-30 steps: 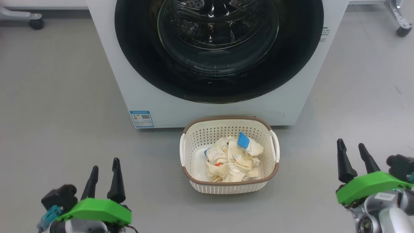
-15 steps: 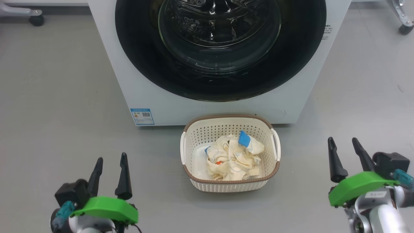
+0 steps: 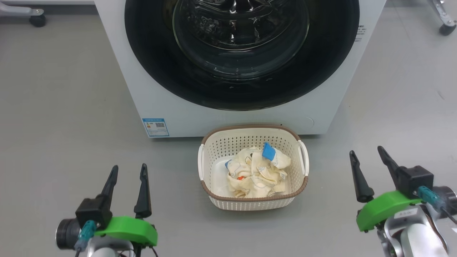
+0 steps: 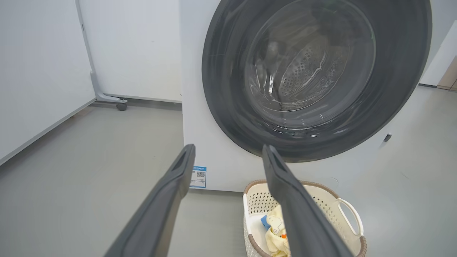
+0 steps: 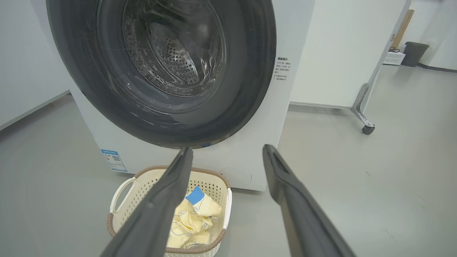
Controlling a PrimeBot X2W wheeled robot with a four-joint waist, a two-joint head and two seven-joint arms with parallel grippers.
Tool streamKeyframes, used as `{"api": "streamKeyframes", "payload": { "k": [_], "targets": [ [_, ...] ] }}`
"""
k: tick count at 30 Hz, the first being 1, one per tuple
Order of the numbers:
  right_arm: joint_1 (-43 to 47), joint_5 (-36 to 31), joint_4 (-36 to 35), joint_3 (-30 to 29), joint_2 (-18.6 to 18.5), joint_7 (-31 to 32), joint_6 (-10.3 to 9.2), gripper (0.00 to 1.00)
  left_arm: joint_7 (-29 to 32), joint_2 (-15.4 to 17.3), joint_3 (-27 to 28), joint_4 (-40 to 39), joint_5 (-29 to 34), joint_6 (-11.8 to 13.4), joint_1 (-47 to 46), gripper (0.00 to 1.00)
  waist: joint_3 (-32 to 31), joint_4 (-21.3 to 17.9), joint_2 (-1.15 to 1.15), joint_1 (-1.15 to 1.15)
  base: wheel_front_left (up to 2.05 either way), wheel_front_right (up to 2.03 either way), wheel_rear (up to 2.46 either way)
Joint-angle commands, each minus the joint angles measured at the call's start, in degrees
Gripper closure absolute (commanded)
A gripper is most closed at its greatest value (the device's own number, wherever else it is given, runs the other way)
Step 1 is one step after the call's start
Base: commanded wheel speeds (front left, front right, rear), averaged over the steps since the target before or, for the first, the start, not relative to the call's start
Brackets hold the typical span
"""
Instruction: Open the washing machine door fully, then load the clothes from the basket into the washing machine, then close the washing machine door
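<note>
The left gripper point(image 3: 129, 166) is seen to the left of the basket point(image 3: 250, 127), well apart from it. Its fingers are spread wide and nothing is held between them. Behind the basket and to its left, a blue energy sticker point(image 3: 155, 127) is fixed to the front of the washing machine point(image 3: 185, 121). The basket is set on the floor point(image 3: 53, 107) just in front of the machine, and the clothes point(image 3: 255, 173) are bundled inside it, untouched.

Directly behind and above the basket, the washing machine door point(image 3: 240, 43) is judged to be shut flush, so opening it is taken as the step in hand. No handle or recess can be made out on its black rim, so the latch edge should be located before a reach is made. An approach passing above the basket is advised so that it is not knocked, and room should be left for the door to be swung fully open.

To the right of the basket, well apart, the right gripper point(image 3: 366, 150) is likewise spread wide and empty.
</note>
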Motion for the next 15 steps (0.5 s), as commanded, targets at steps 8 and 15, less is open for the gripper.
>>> {"api": "streamKeyframes", "payload": {
  "k": [8, 15],
  "targets": [
    [-3.5, -7.7, -3.0, 1.4, -0.7, -1.8, -0.17, 0.00, -2.3, 1.2, 0.6, -1.3, 6.8, 0.8, -3.6, 0.00, 0.4, 0.0, 0.00, 0.00, 0.00, 0.00, 0.00],
    [-3.6, -7.6, -3.2, 1.0, -0.7, -1.9, -0.17, 0.00, -2.3, 1.1, 0.5, -1.2, 6.7, 0.9, -3.6, 0.00, 0.6, 0.0, 0.00, 0.00, 0.00, 0.00, 0.00]
  ]
}}
